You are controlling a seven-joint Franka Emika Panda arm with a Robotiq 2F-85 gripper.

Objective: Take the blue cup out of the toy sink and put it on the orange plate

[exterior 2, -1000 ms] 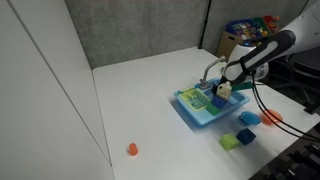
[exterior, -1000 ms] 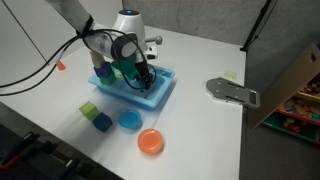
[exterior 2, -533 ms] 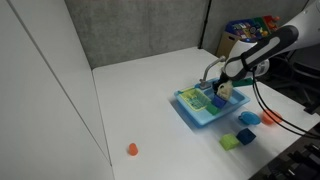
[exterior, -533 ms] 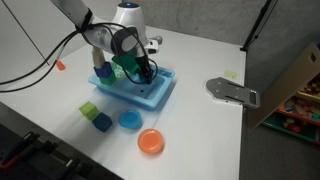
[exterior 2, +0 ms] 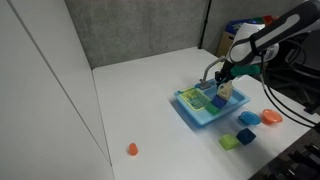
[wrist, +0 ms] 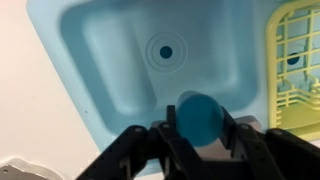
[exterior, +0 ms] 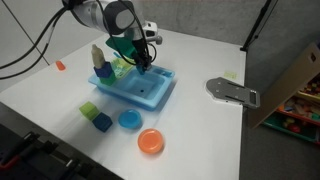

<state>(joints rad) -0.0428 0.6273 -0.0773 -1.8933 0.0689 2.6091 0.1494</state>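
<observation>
A white table [exterior: 200, 60] met a grey wall [exterior 2: 140, 30] at its back edge; a cardboard box [exterior: 297, 80] stood off one side edge.

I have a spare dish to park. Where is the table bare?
The table is bare between the toy sink and the grey metal piece. It is crowded beside the sink: green block, blue cube, blue dish, orange plate.

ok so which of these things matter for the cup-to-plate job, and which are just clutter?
Job:
- blue cup, gripped in the hand
- toy sink
- orange plate

Clutter:
- blue dish
- blue cube
- green block
- flat grey object
</observation>
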